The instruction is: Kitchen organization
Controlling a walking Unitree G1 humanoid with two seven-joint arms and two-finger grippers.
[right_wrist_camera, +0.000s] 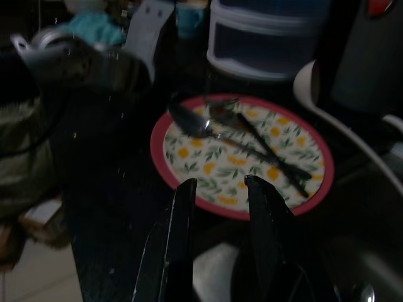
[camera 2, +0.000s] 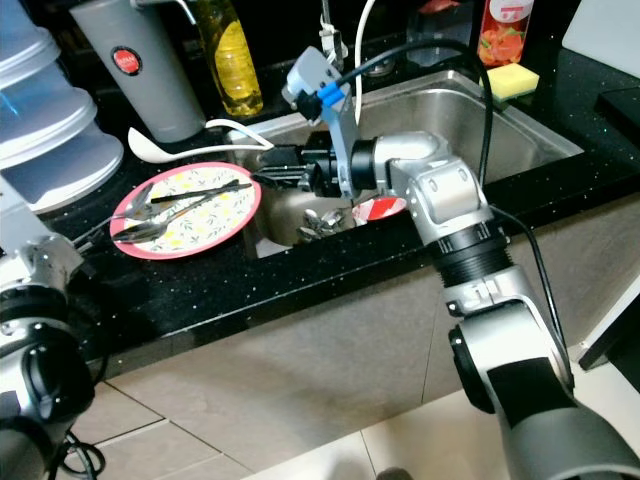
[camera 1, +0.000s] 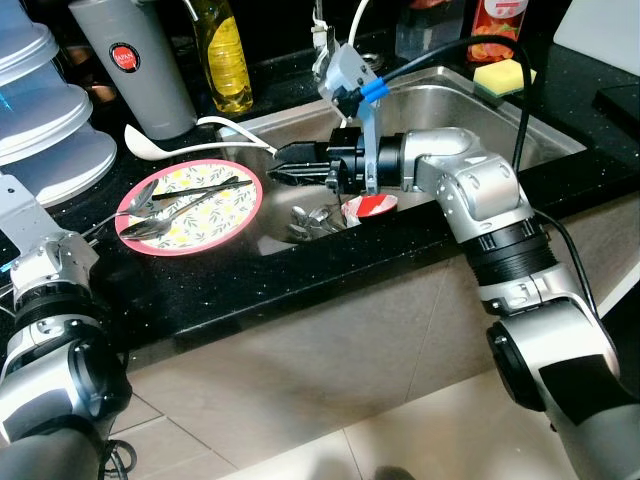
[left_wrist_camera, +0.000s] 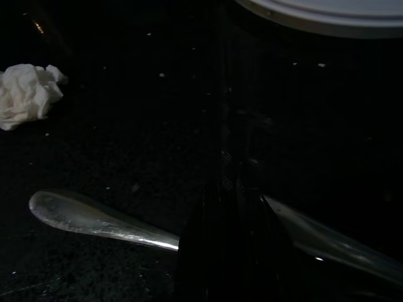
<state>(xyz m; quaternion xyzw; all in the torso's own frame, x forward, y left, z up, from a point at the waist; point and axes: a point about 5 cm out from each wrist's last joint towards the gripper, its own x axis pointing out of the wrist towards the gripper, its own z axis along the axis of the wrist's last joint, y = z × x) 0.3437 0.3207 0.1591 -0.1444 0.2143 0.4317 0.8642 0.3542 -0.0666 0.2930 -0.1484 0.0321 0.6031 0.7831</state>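
Reaching left over the sink (camera 1: 540,135), your right gripper (camera 1: 281,163) hovers empty, fingers slightly parted, just right of the floral plate (camera 1: 232,215). That plate holds spoons (camera 1: 165,222) on the black counter (camera 1: 300,265). Your left gripper (left_wrist_camera: 230,251) rests near a spoon handle (left_wrist_camera: 94,219); its jaws I cannot tell.

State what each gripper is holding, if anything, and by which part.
The right gripper, over the sink's left edge, holds nothing; its fingers stand apart. The left gripper is shut on a spoon, gripped along its handle.
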